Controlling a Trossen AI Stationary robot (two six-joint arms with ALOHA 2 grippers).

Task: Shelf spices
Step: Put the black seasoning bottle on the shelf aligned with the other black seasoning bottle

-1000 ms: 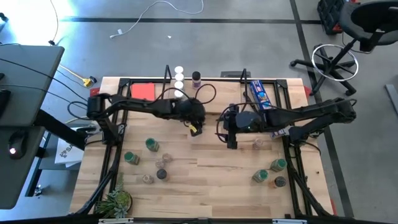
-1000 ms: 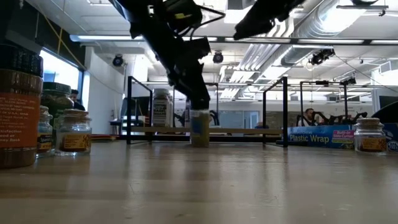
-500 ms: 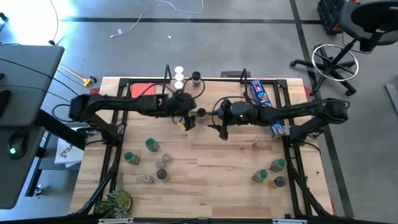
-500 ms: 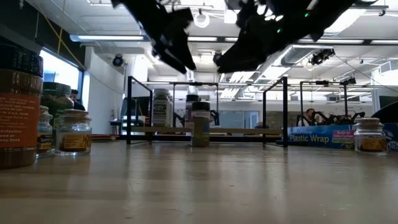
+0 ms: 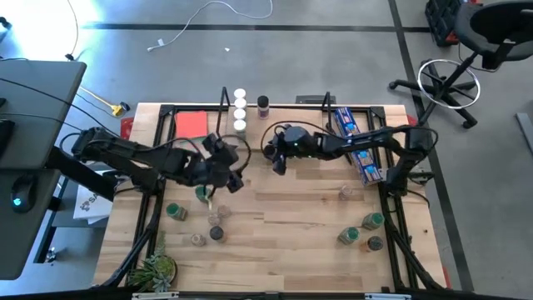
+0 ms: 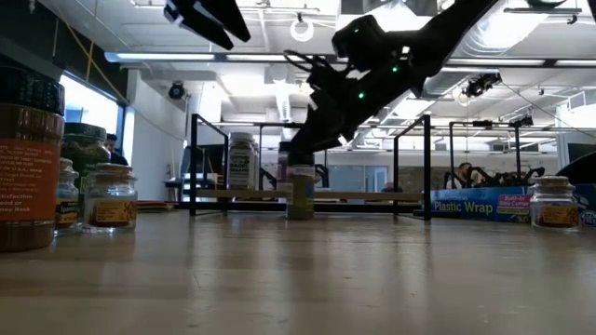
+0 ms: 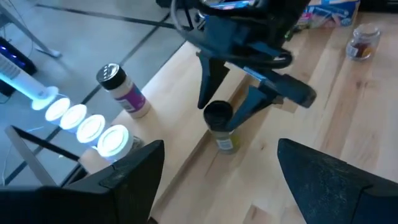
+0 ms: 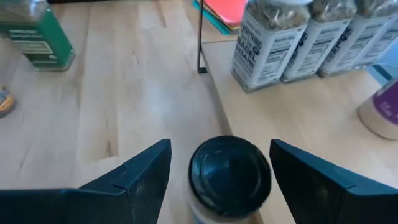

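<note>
the black-lidded jar (image 5: pixel 271 153) stands upright on the table just before the shelf (image 5: pixel 291 107) at the far edge, between the right gripper (image 8: pixel 219 186)'s spread, empty fingers. the left gripper (image 7: pixel 214 180), released, hangs nearer the table's middle. both wrist views show the lid.

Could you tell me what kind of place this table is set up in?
Probably a robotics lab or workshop: a bare grey concrete floor, exposed ceiling ducts, and a black wheeled office chair beside the light wooden table.

black-lidded jar (image 8: pixel 229 176) cut off below (label hidden), left tool (image 6: pixel 207 16) cropped
</note>
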